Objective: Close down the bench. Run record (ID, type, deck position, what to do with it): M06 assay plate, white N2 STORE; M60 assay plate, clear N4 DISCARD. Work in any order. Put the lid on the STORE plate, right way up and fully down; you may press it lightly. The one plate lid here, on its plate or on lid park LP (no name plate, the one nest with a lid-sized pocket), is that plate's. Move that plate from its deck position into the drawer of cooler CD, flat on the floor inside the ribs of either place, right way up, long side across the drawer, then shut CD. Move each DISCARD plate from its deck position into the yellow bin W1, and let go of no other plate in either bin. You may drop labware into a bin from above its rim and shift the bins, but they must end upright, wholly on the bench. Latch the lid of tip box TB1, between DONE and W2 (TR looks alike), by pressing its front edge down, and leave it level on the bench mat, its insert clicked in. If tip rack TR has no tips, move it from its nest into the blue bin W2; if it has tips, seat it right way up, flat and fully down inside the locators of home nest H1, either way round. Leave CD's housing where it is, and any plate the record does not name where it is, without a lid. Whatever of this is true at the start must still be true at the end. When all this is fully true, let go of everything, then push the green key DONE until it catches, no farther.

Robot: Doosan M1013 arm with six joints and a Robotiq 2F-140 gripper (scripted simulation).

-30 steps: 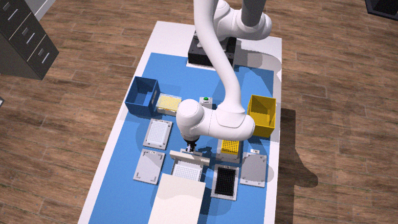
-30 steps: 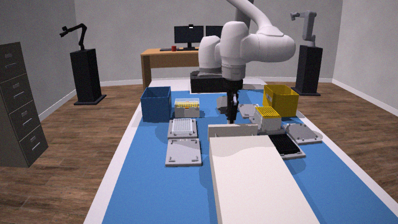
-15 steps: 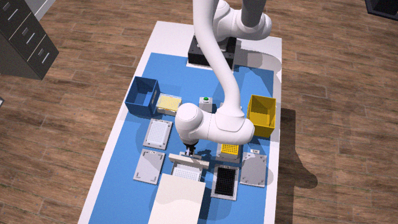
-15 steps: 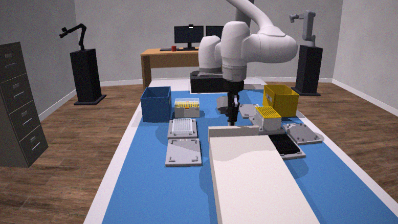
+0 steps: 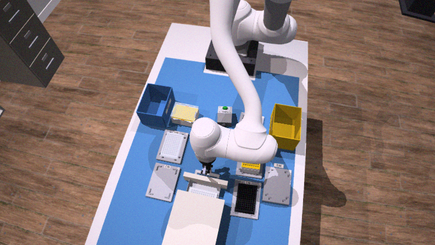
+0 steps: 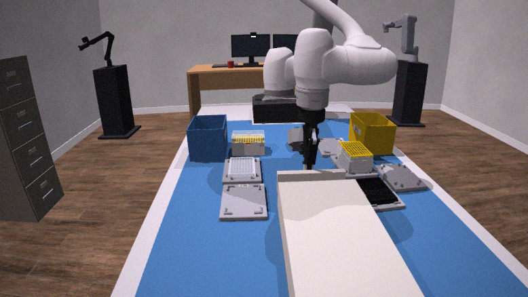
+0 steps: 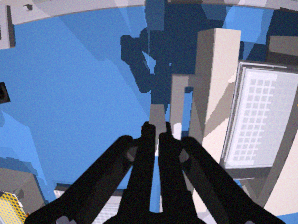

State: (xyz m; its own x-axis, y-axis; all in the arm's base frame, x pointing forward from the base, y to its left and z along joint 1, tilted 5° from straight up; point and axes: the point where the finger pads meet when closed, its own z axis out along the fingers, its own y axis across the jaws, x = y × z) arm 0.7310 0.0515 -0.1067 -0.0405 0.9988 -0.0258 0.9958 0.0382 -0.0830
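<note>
Seen from the top, with the gripper [image 5: 207, 170] as the middle of the clock: the blue bin [image 5: 155, 104] sits at 10 o'clock, with the tip box [image 5: 184, 113] just beside it. The clear plate [image 5: 171, 146] lies on its nest at 9 o'clock, so it has not gone to a bin yet.

The jaws are closed tight and hold nothing. The tips stand by the drawer front [image 5: 205, 180], at its 12 o'clock side. The drawer is part way out of the cooler [image 5: 194, 216], and the white plate [image 5: 203, 191] lies inside it. I cannot tell if its lid is on.

The step looks like pushing the drawer shut. Push at the middle of the front, straight toward 6 o'clock, so it does not twist. Go slow, and stop when the front meets the cooler, so the cooler itself does not slide.

The tip rack [image 5: 250, 165] is at 3 o'clock – keep off it. The yellow bin [image 5: 285, 126] stands at 2 o'clock
</note>
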